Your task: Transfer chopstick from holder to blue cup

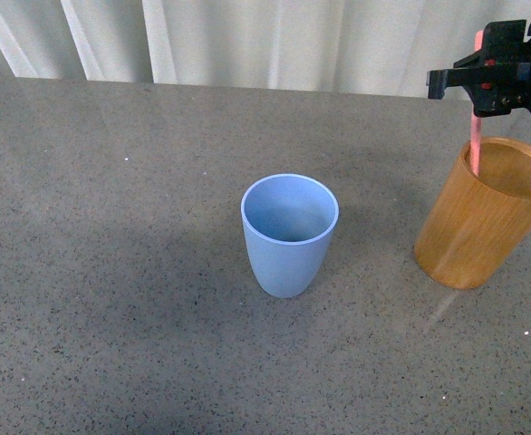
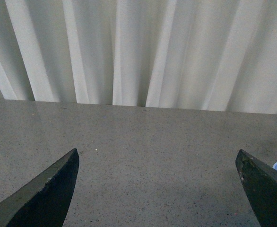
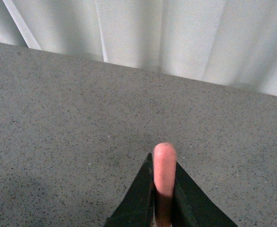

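Right pincer (image 3: 164, 165) grips chopstick (image 1: 474, 145) (over holder (image 1: 472, 231))

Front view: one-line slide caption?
Right gripper grips the chopstick, lower end at the holder rim; blue cup stands empty.

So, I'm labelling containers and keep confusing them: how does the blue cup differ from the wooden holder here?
The blue cup is light blue; the holder is orange-brown and wood-like. The blue cup tapers to a rounded base; the holder has straight walls and looks larger. The blue cup is empty; the holder has the chopstick, held by the right gripper, reaching into it. Both stand upright on the grey table.
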